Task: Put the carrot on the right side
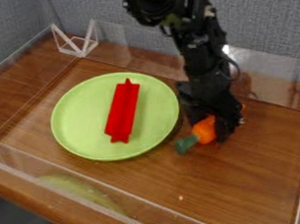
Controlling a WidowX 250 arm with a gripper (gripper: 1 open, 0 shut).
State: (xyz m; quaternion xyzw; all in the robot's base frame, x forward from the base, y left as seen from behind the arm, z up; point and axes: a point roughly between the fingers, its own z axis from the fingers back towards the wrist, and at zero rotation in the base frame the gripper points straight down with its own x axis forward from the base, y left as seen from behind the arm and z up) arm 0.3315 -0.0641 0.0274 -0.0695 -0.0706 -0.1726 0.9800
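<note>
The carrot [203, 131] lay beside the plate [115, 116]. The fingers [212, 121] were over it; their opening and hold couldn't be told.

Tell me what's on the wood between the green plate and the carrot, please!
Nothing that I can see: just a narrow strip of bare wood shows between the plate and the carrot in the camera view.

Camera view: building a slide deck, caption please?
Robot gripper at the carrot, right of the green plate holding a red bar.
</note>
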